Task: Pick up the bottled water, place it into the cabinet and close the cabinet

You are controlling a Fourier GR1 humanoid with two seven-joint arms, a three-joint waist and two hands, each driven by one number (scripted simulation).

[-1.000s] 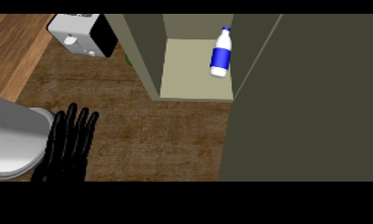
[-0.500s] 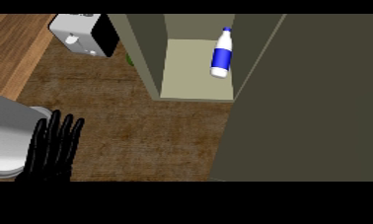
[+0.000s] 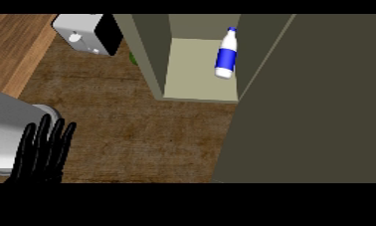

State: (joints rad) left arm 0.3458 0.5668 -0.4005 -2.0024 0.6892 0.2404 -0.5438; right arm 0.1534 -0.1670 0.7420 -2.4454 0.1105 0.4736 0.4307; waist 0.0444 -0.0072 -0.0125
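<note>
At the 12 o'clock area of the head view, the cabinet [image 3: 158, 56] stands on the brown counter [image 3: 140, 130] with its interior exposed. The bottled water [image 3: 226, 53] is inside the cabinet, on the pale floor of the compartment, against the right-hand side. The bottle is white with a blue label band; its cap points toward 12 o'clock and its base toward 6 o'clock. No hand touches the bottle.

The cabinet door [image 3: 308, 110] is a large olive-grey panel filling the view from 1 o'clock to 5 o'clock. It is open, and its left edge runs from the top of the compartment down to the lower edge of the view.

At 7 o'clock, the left hand [image 3: 43, 150] shows near the lower left corner. Its black fingers are straight, point toward 12 o'clock, and hold nothing. It is well apart from the cabinet. A grey rounded object [image 3: 18, 120] lies just beside it, at 8 o'clock.

At 11 o'clock, a white and black appliance [image 3: 88, 33] sits just left of the cabinet.
</note>
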